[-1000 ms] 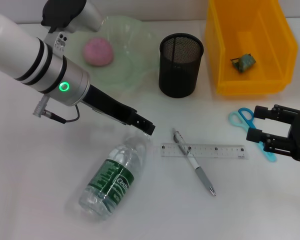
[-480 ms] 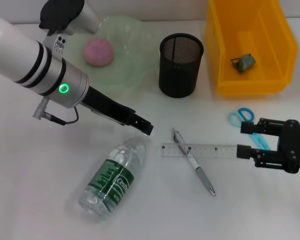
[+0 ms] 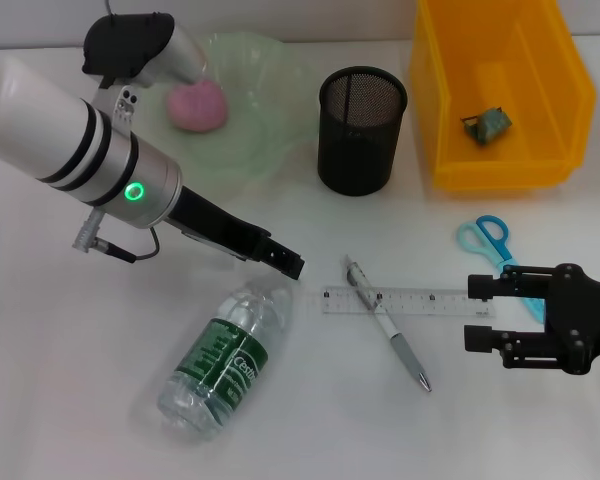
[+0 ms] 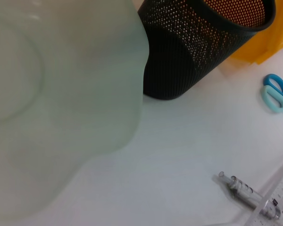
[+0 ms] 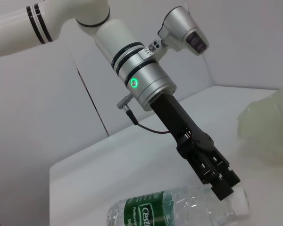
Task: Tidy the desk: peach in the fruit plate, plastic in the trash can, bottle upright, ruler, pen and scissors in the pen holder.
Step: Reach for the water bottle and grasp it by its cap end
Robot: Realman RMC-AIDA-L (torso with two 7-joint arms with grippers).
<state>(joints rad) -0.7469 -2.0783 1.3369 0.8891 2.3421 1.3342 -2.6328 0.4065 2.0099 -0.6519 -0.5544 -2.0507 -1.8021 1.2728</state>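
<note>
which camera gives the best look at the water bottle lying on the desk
The head view: the water bottle lies whole on its side, green label showing, just below the left gripper. The right wrist view catches only its upper half and cap end under that gripper. The left wrist view misses it.

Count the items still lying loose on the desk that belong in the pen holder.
3. The ruler lies flat in front of the pen holder, the pen lies crossed over its left part, and the scissors lie beside the right tool.
</note>
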